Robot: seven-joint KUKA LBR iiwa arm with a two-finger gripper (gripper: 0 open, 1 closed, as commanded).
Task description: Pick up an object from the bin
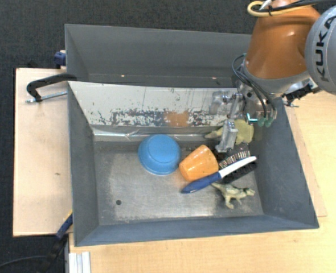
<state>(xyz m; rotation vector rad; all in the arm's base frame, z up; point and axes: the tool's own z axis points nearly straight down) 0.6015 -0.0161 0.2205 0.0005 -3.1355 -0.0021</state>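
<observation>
A KUKA arm [329,41], its wrist under an orange cover [276,38], reaches from the upper right of the frame into a grey metal bin [156,56]. Its gripper [228,141] hangs low in the right half of the bin, close to the back wall. The gripper's tip is at the upper edge of a brush [228,172] with a white head, black bristles and a blue handle. The brush lies slantwise on the bin floor, its handle running down to the lower left and its head up to the right. Whether the gripper is released or clenched cannot be told from this angle, and nothing can be seen grasped in it. Just to the right of the gripper, against the right-hand slope, rests a pale yellowish object [244,133] whose kind is unclear. An orange cup [199,162] lies on its side just left of the brush head, touching or almost touching the handle. A blue bowl [158,153] sits mouth-down beside the cup, near the centre of the frame. Below the brush head, toward the lower right corner of the floor, lies a small tan toy animal [233,194]. The left part of the floor is bare metal.
</observation>
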